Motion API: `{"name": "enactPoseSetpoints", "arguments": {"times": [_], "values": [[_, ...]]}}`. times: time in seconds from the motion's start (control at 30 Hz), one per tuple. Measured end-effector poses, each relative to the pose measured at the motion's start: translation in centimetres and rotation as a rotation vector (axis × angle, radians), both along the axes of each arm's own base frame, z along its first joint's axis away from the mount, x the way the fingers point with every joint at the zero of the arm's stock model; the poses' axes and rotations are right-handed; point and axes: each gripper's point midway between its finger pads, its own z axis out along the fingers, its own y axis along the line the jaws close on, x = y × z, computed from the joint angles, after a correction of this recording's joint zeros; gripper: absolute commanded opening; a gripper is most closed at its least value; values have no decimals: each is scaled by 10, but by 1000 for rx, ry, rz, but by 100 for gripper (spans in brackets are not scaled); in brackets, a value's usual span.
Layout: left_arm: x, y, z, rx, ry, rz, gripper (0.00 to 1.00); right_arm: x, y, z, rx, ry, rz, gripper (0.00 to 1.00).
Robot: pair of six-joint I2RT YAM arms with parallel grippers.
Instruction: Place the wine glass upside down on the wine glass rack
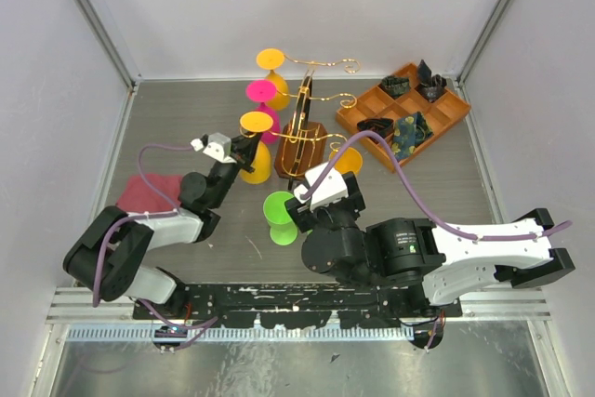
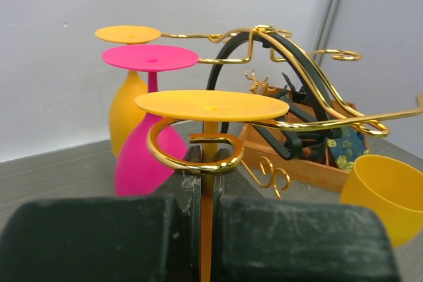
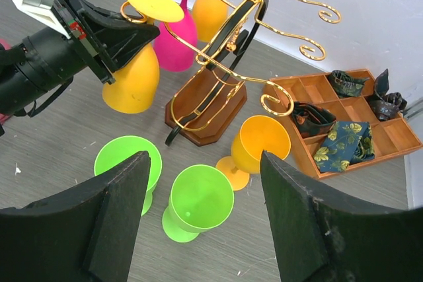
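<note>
At the left of the top view a red cloth lies on the grey surface beside the left arm. Right of it, near the middle of the frame, the left gripper is closed narrow on the stem of the orange wine glass. The glass is upside down, with its flat foot on top and its bowl below. In the left wrist view a curled gold arm end loops round the stem just under the foot. Whether the rim touches the surface cannot be told. Behind it, toward the upper middle, a pink glass and a second orange glass are also upside down, each with its foot at a scrolled arm. The wine glass rack stands just right of these three, gold wire rising from a dark wooden base. Below the rack, a green glass and another green glass stand upright side by side, with an upright orange goblet to their right, near the base. The right gripper hangs above the green pair, its jaws wide apart and holding nothing. At the upper right sits an orange tray with compartments, some holding folded cloths.
</note>
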Motion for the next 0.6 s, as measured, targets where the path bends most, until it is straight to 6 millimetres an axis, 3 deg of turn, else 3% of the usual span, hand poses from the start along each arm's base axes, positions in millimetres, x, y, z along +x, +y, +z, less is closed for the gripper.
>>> {"name": "enactPoseSetpoints", "arguments": {"times": [0.33, 0.6], "values": [[-2, 23, 11, 8, -39, 109, 0, 1, 0, -1, -9, -7, -9, 75], [-10, 34, 8, 23, -45, 137, 0, 0, 4, -5, -29, -10, -11, 75]]}}
